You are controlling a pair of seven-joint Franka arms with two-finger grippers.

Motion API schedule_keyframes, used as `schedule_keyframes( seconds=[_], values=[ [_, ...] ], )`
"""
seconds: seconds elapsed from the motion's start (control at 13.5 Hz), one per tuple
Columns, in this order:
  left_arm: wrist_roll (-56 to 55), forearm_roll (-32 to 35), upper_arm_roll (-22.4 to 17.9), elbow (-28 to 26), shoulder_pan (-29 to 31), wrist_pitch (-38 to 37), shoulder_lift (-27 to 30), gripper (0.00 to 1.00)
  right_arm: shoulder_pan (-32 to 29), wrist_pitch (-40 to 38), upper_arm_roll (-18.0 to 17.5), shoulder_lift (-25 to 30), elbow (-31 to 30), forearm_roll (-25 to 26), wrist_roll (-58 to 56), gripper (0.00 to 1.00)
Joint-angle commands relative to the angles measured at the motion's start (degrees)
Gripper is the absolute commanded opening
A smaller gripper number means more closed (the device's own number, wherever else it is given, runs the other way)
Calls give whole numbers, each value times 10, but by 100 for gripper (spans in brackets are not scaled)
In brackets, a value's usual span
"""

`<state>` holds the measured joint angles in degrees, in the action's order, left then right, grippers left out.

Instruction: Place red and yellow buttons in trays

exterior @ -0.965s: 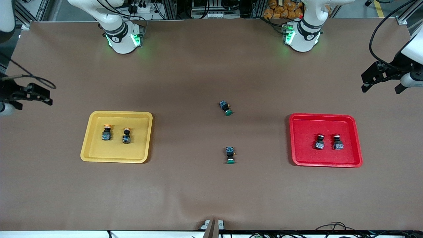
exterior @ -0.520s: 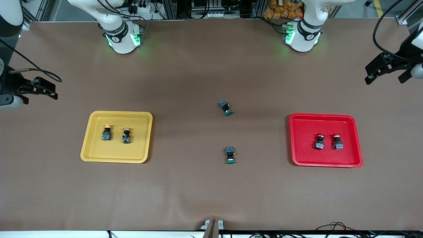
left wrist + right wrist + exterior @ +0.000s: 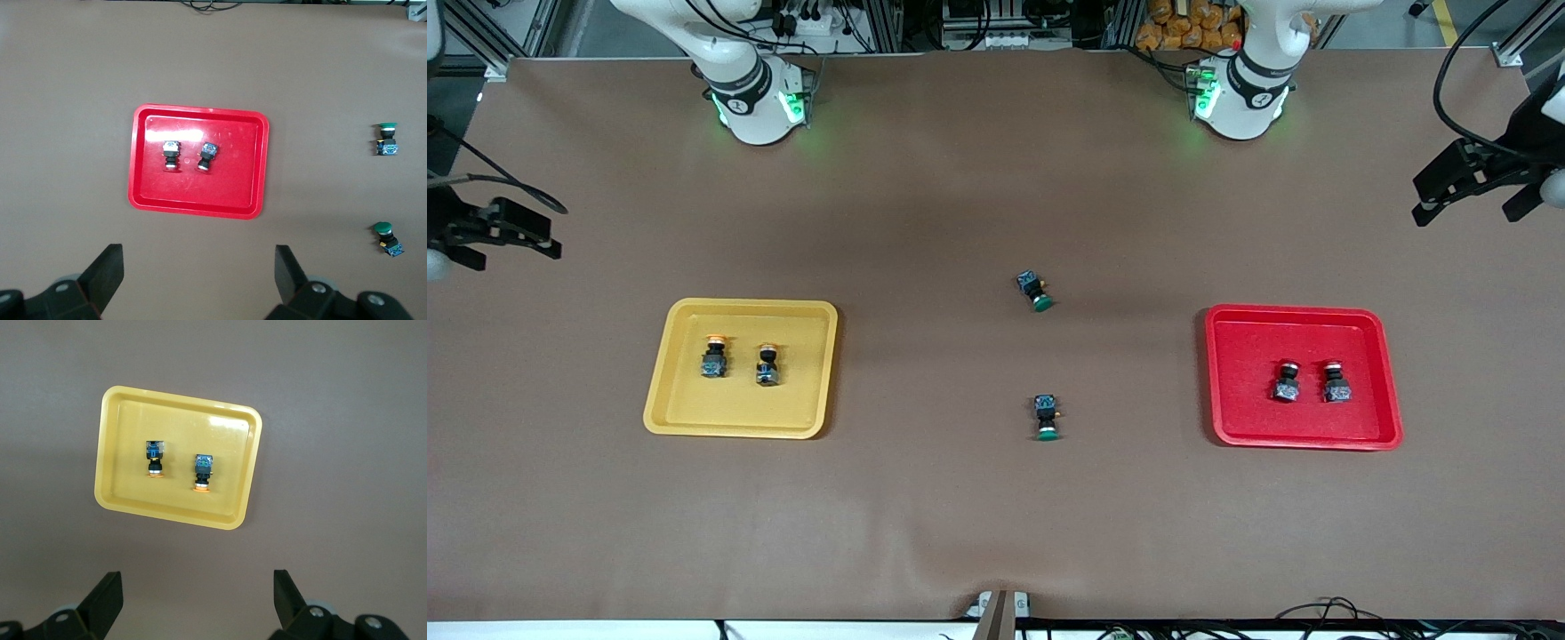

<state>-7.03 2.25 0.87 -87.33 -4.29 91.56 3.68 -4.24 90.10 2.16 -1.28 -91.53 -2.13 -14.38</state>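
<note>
Sorted: yellow-capped buttons [image 3: 738,363] in yellow tray [image 3: 685,418], red-capped buttons [image 3: 1309,380] in red tray [image 3: 1227,427]. Left pincer [image 3: 1465,191] and right pincer [image 3: 503,240] spread, empty, raised over tabletop ends. Best parked clear of trays.

Even, moderately bright overhead light; table [image 3: 960,516] shadows soft. White glare patches on red tray [image 3: 257,167] and yellow tray [image 3: 113,453] floors. Green glow at arm bases. Focus sharp.
</note>
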Motion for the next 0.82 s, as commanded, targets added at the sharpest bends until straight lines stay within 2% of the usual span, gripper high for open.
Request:
schedule_keyframes(
  seconds=[0.0,0.74],
  values=[
    [-8,-1,0,19,6,-19,-8,100,-12,-6,-7,12,-2,-11,-14,100],
    [-8,-1,1,17,8,-45,-3,100,-12,-4,-7,14,-5,-9,-14,100]
  ],
)
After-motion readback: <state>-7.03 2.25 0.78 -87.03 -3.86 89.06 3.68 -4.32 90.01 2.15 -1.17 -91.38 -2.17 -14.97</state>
